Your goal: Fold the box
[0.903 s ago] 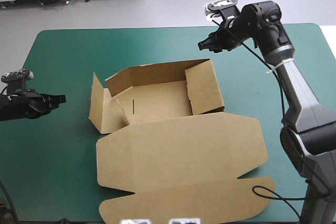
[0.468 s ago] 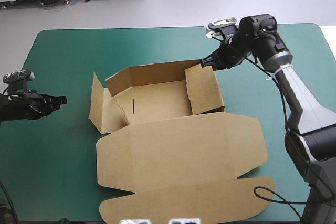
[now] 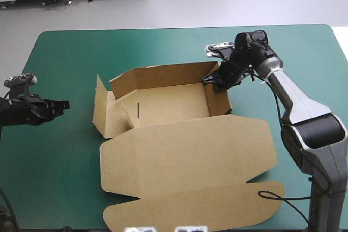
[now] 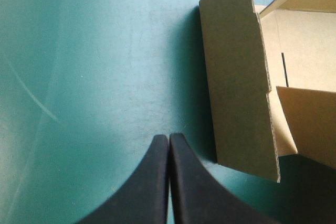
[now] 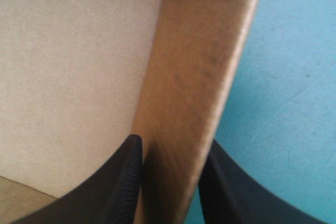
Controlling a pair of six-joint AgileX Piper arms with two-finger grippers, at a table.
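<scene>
The right gripper (image 3: 213, 80) straddles the box's (image 3: 163, 104) right side wall (image 5: 194, 72). Its black fingers are open around the board, one inside the tray and one outside, apparently to stand that wall upright. The left gripper (image 4: 169, 138) has its fingers pressed together and hovers over the teal-green cover (image 4: 79, 77), with the left end flap (image 4: 236, 77) just ahead, untouched.

High camera: above and behind, looking forward and down over the whole table (image 3: 65, 177). Left wrist camera: the box (image 4: 236, 72) lies ahead of the left gripper (image 4: 169, 137). Right wrist camera: very near, with the same box between the right gripper (image 5: 173, 142) fingers.
</scene>
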